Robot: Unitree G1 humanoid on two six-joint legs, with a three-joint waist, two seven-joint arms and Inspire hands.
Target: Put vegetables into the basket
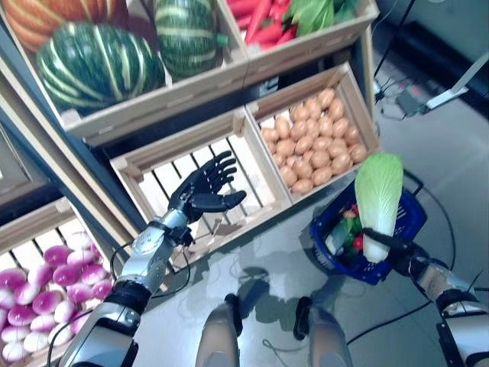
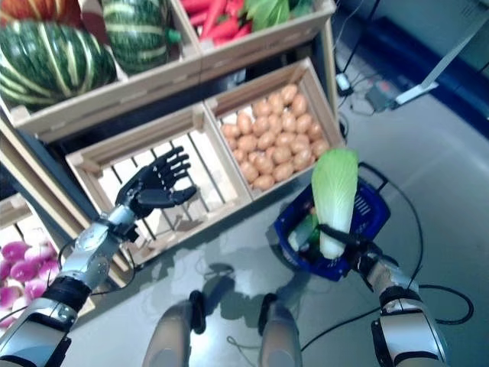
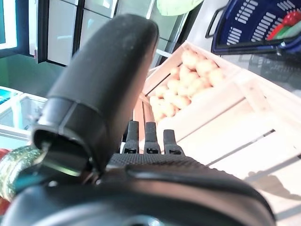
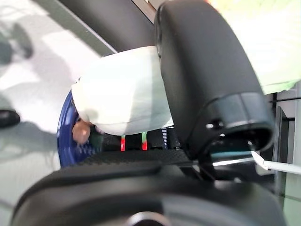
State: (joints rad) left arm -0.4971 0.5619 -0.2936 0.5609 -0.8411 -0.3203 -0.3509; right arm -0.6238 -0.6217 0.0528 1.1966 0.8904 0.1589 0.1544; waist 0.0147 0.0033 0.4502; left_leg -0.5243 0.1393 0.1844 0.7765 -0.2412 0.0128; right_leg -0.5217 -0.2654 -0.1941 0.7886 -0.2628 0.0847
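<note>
My right hand [image 1: 399,254] is shut on a pale green and white napa cabbage [image 1: 378,200] and holds it upright over the blue basket [image 1: 399,220] on the floor. The cabbage's white base [image 4: 127,96] shows in the right wrist view with the thumb [image 4: 207,75] across it. The basket [image 2: 368,208] holds green, red and brownish vegetables [image 1: 348,229]. My left hand [image 1: 205,187] is open and empty, fingers spread, above an empty slatted crate [image 1: 157,180] of the stand. It also shows in the right eye view [image 2: 155,183].
The wooden vegetable stand [image 1: 191,92] with several crates fills the left and back. A crate of potatoes [image 1: 313,141] stands just behind the basket. Grey floor with cables [image 1: 428,99] lies to the right.
</note>
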